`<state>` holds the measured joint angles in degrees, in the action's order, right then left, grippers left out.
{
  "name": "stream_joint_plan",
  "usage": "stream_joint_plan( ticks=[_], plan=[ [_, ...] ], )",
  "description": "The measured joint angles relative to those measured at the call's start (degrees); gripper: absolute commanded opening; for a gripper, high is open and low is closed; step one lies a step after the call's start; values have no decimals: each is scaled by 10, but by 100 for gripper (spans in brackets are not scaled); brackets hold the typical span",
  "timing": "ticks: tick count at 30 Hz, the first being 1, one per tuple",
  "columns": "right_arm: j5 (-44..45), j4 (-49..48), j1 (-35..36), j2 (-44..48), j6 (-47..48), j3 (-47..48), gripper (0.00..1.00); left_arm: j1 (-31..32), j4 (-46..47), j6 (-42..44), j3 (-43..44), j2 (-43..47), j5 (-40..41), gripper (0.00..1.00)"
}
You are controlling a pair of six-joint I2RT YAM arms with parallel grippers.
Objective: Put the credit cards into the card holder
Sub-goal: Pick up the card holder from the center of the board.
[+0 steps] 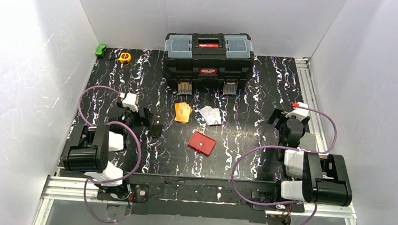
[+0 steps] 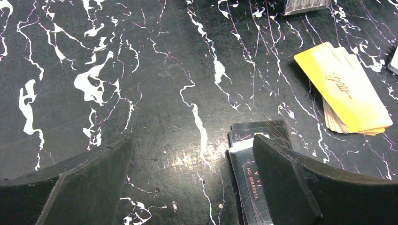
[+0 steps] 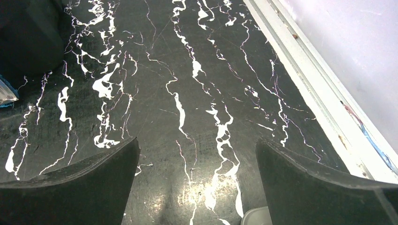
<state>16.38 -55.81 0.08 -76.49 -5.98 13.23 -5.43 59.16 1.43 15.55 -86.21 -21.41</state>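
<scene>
Top view, left fingers: my left gripper (image 1: pixel 149 120) stands spread wide with nothing in it, low over the table (image 1: pixel 235 163).
Top view, cards: the orange cards (image 1: pixel 183 111) lie ahead of these fingers and to their right. The whitish cards (image 1: pixel 210 115) lie just past them in the same direction.
Top view, holder: the red card holder (image 1: pixel 201 143) lies closed, to the right of my left fingers and back toward the bases. My left arm is the nearer one.
Top view, right fingers: my right gripper (image 1: pixel 277 117) is spread too and empty, well apart from every card.
Left wrist view, nearest: the dark cards (image 2: pixel 246 180) lie partly under my right-side finger (image 2: pixel 319 187), long axis running away from me.
Left wrist view, orange cards (image 2: pixel 347 89): ahead and right, fanned, long axis slanting across my opening. I judge the wrist must turn before a pinch.
Right wrist view: only bare table shows between my fingers (image 3: pixel 94 183), with the rail (image 3: pixel 319 93) on the right. The holder is not in sight.
</scene>
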Motion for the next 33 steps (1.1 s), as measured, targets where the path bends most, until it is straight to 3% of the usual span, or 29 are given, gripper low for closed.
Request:
stream_joint_plan(
  ticks=[6,9,13,16,19,21,27,33],
  plan=[
    [1,64,0,54,-4,5,100,0,0,0,0,0,0,99],
    [-7,240,0,111,-50,84,100,0,0,0,0,0,0,100],
    [-81,405,-1,88,-157,251,100,0,-4,-2,0,1,1,100],
    [-189,497,-2,50,-207,339,100,-2,-76,-5,20,24,2,99],
    [-276,547,20,40,-245,345,100,-5,-239,19,105,74,-17,100],
    [-272,597,68,41,-255,346,100,-7,-329,41,170,104,-32,99],
    [-163,766,360,16,-253,432,100,-10,-596,126,310,193,-85,100],
    [-96,810,490,-78,-250,511,92,-12,-837,181,388,219,-142,99]
  ],
)
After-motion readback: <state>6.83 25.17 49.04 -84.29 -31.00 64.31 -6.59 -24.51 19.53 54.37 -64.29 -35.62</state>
